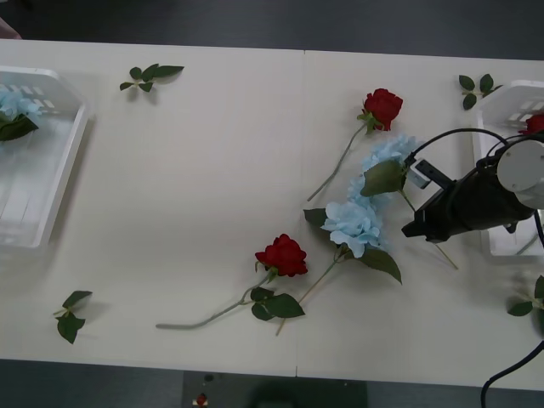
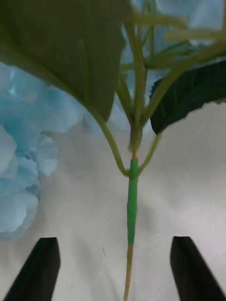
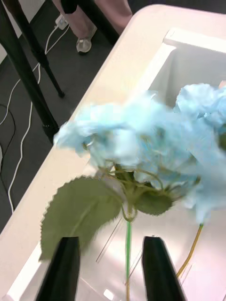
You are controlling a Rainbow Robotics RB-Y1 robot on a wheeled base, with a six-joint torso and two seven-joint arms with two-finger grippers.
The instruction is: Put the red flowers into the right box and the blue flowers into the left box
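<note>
Loose leaf sprigs (image 1: pixel 150 76) on white table (image 1: pixel 212 170)

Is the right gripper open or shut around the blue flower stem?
Open. In the right wrist view the right gripper has its two black fingers apart, with the blue flower stem between them, untouched.

R arm reaches in from the right edge of the front view, black wrist angled toward frame centre, right gripper (image 1: pixel 414 228) at mid-right. In its wrist view the jaws stand wide apart, nothing between the black fingers (image 2: pixel 41 268) but a thin stem, untouched. Left gripper (image 3: pixel 110 268): jaws parted too, narrower gap.
</note>
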